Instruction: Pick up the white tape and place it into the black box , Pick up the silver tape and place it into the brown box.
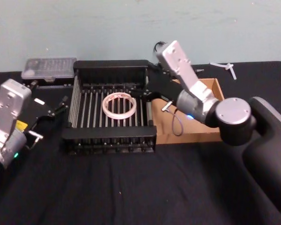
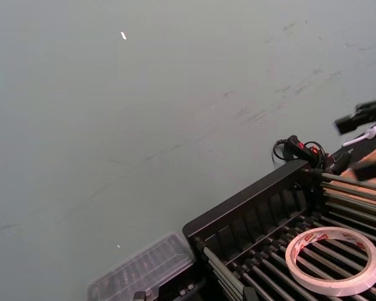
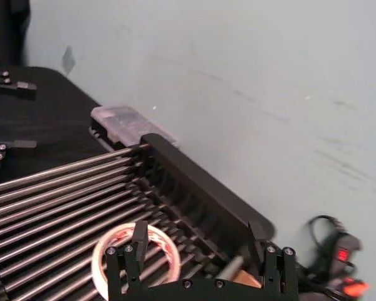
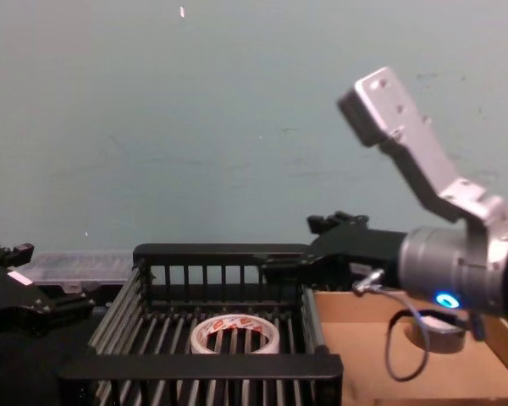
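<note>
white tape (image 1: 119,104) lying flat on black box (image 1: 107,136) floor, already placed. silver tape (image 4: 440,331) resting in brown box (image 1: 196,133), near its right edge. right gripper (image 3: 200,254) open and empty over the boxes' shared edge; best lifted straight up, clear of rims. left gripper (image 1: 49,112) parked at table's left edge, seemingly open.

The black slatted crate (image 1: 111,112) is open on top, and only the thin off-white tape ring (image 1: 119,104) lies flat mid-floor, bare bars all round. The right gripper (image 1: 148,90) and its arm hang over the crate's 3 o'clock rim, blocking most of the shallow brown cardboard tray (image 1: 210,133). Clear plastic case (image 1: 48,68) sits at 10 o'clock, beyond the crate.
</note>
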Motion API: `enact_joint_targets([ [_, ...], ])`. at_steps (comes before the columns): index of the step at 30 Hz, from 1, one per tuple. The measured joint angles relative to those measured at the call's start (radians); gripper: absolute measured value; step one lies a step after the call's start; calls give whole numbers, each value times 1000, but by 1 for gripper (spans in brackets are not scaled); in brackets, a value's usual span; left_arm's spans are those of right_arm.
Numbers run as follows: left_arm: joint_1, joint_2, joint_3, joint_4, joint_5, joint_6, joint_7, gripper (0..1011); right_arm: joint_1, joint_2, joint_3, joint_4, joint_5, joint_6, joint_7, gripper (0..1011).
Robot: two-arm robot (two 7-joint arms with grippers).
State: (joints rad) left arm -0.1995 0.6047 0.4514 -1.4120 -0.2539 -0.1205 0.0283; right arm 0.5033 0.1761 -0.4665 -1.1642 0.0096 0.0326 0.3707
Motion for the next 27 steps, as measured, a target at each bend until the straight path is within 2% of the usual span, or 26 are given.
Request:
enact_joint_targets([
  [5,0,0,0,0,0,0,0,1001,-54,38,32,-86,7,12,-22,1002],
  [12,0,0,0,0,0,0,0,1001,-144,94,98,-195,8,45,-72,1002],
  [20,0,0,0,0,0,0,0,1001,-234,124,169,-267,8,78,-114,1002],
  [27,0,0,0,0,0,0,0,1001,-291,128,210,-292,5,97,-137,1002],
])
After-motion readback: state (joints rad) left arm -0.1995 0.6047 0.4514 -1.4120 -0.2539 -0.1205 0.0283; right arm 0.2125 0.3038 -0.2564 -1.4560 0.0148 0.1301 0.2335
